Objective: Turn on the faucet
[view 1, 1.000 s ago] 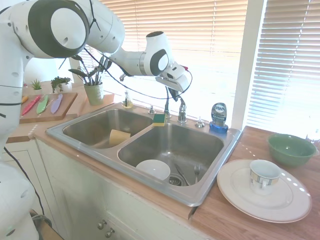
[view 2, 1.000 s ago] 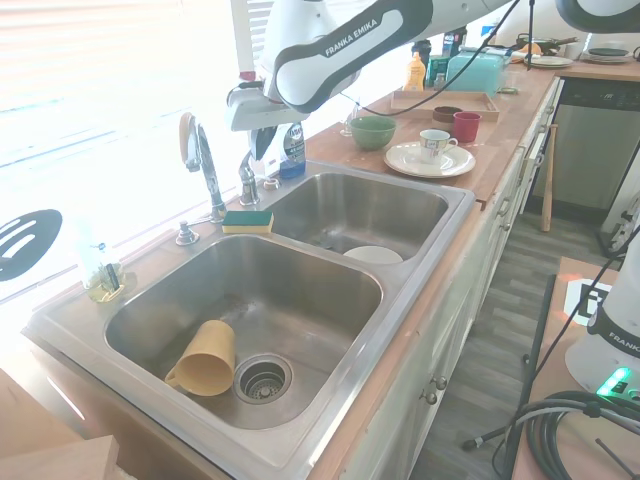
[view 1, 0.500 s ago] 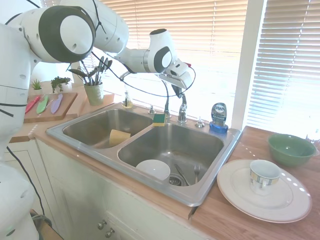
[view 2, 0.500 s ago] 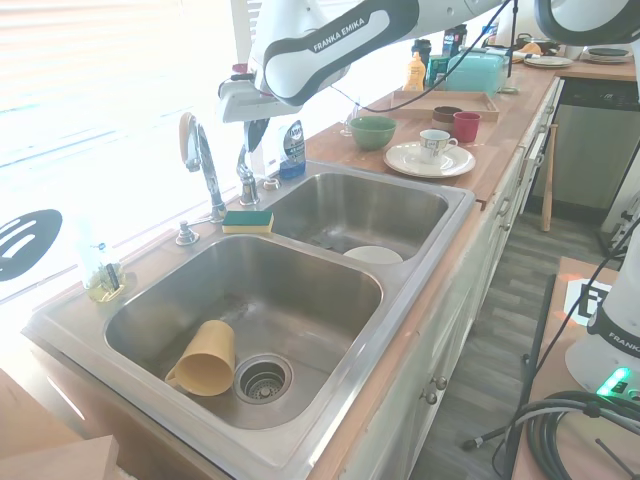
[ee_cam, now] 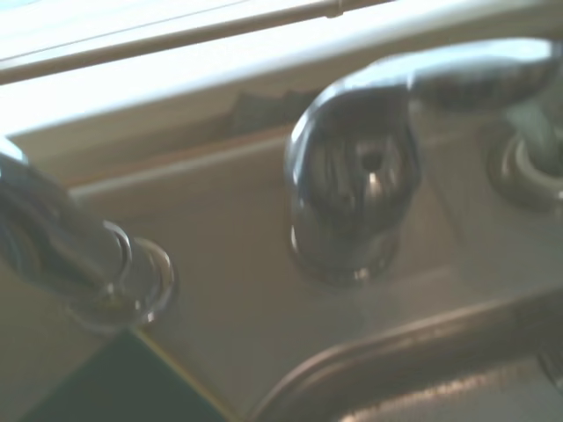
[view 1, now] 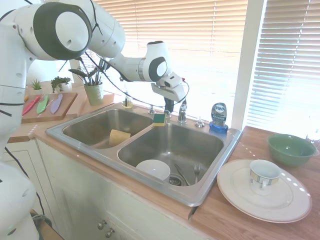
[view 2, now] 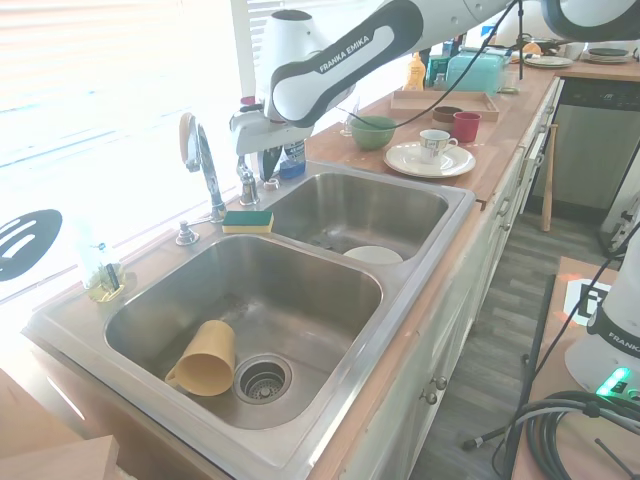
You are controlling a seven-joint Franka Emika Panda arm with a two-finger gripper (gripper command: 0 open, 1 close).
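1. The faucet [view 2: 200,160] stands on the back ledge of the sink [view 1: 210,187], over the divider between the two basins. Its gooseneck spout rises at about 12 o'clock from the green-and-yellow sponge [view 2: 247,221].
2. The separate lever handle [ee_cam: 356,176] sits on a small round base just beside the spout's foot, between the spout and the blue dish-soap bottle [view 1: 219,117].
3. The gripper [view 2: 258,162] hangs low, just beside the lever. Finger spread: cannot tell; the exterior views are too small and dark there.
4. Handling judgement: chrome metal, rigid, fixed to the sink, not fragile. The polished, rounded surface looks slippery, so a pinch may slide off.
5. Hold point judgement: the lever's free end, farthest from the base, offers the most leverage; a push or hook there seems safer than squeezing the domed body.
6. No water is visible at the spout, so the faucet appears off.
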